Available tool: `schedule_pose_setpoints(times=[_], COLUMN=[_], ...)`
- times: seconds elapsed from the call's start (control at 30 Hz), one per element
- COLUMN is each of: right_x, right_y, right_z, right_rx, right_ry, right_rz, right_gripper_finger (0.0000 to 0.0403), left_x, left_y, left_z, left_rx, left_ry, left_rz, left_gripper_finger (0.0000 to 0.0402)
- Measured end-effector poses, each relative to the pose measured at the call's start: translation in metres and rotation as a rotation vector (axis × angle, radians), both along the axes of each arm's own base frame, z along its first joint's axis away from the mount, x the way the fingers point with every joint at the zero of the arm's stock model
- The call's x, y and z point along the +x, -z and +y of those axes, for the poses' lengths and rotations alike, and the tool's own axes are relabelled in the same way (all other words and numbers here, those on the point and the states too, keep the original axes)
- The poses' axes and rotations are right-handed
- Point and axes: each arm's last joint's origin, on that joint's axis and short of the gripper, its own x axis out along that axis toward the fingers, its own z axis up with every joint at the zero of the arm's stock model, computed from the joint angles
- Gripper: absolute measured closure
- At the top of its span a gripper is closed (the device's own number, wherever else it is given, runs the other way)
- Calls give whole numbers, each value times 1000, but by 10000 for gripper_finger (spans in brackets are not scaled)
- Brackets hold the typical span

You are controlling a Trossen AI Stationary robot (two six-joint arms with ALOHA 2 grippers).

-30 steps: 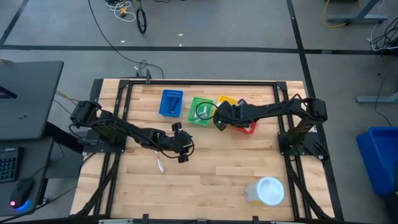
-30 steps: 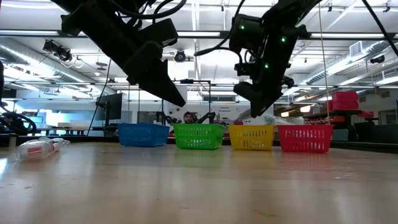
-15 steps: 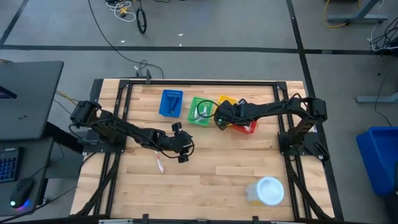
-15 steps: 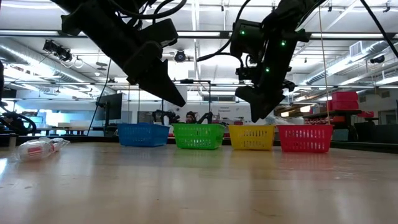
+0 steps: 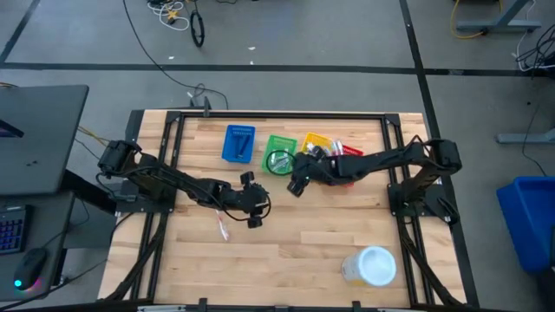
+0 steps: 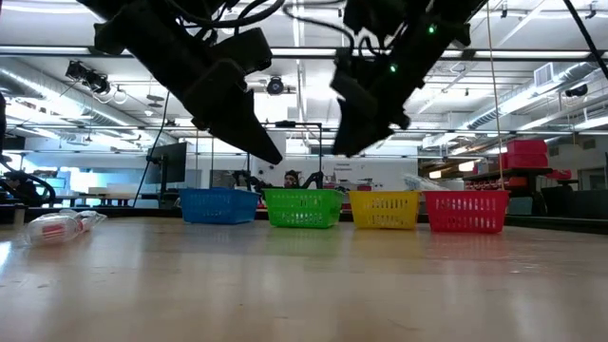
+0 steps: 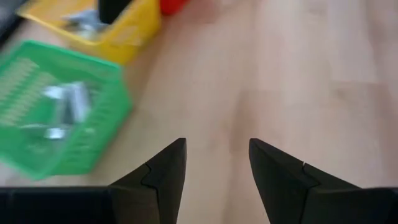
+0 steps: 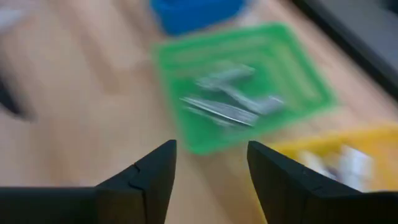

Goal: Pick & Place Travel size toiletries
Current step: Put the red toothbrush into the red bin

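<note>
A packaged toiletry [image 5: 223,229] lies flat on the wooden table, near the left; the low view shows this toiletry [image 6: 62,226] at far left. More toiletries lie in the green basket [image 8: 230,99] and the yellow basket [image 7: 84,22]. My left gripper [image 5: 253,204] hovers open over bare table right of the loose toiletry, with nothing between its fingers [image 7: 214,144]. My right gripper [image 5: 297,182] hangs open and empty [image 8: 211,146] just off the green basket's [image 5: 279,156] near right corner.
Blue [image 5: 238,144], green, yellow [image 5: 314,140] and red [image 5: 349,154] baskets stand in a row at the table's far side. A large round translucent container [image 5: 371,266] sits near the front right corner. Bare wood lies between the arms and the front edge.
My right gripper has swung from above the yellow and red baskets toward the table's left and near side, and has tipped less steeply downward. It now hangs beside the green basket. My left arm has kept still.
</note>
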Motion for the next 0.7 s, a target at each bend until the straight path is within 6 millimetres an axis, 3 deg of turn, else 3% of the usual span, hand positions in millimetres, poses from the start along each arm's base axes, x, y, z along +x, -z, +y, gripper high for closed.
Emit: schedule_pose_setpoints(times=[0.27, 0.47, 0.7], right_x=[12, 14, 14], right_y=[-9, -8, -6], right_z=[32, 40, 40], right_rx=[-6, -12, -14], right_ry=[-298, -325, -327], right_rz=[-101, -102, -89], right_gripper_finger=[205, 174, 138], left_x=[-13, -43, -81], left_y=[0, -3, 5], left_z=[-8, -16, -36], left_rx=[-85, -163, -121], left_ry=[375, 481, 557], left_rz=[172, 396, 718], left_gripper_finger=[219, 219, 219])
